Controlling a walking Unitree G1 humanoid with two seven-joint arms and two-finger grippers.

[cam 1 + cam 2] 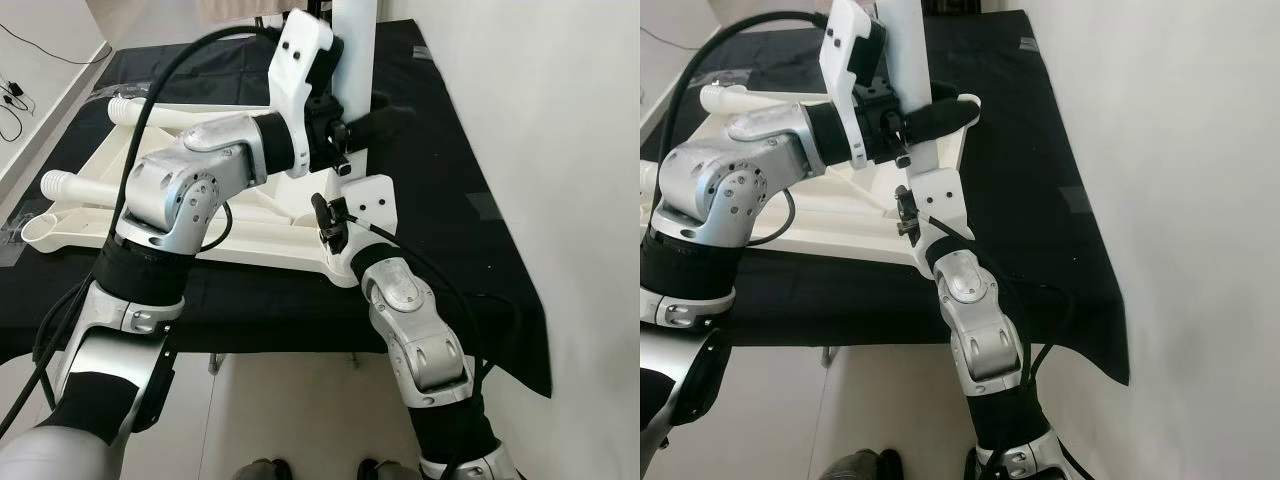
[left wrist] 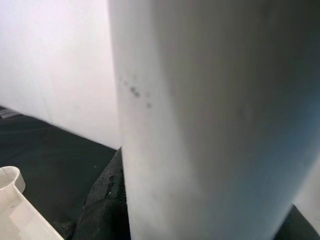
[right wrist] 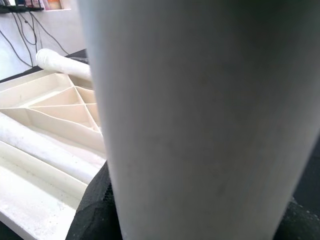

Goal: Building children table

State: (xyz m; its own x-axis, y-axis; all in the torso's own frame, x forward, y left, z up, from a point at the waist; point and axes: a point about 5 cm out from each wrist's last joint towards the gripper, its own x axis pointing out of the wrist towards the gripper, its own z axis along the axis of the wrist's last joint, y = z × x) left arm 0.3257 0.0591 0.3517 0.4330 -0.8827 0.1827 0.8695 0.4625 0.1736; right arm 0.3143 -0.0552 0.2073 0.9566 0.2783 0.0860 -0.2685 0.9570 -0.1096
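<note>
A white table top lies upside down on a black-covered work table, its ribbed underside facing up. One white table leg stands upright at its near right corner. My left gripper is shut around this leg partway up, one black finger wrapping across it. My right gripper reaches up from below at the leg's base; its wrist view has the leg pressed close between black fingers.
Two loose white legs lie on the table top's far left side, with a round socket at its left corner. A white wall runs close along the right. The work table's front edge is near my body.
</note>
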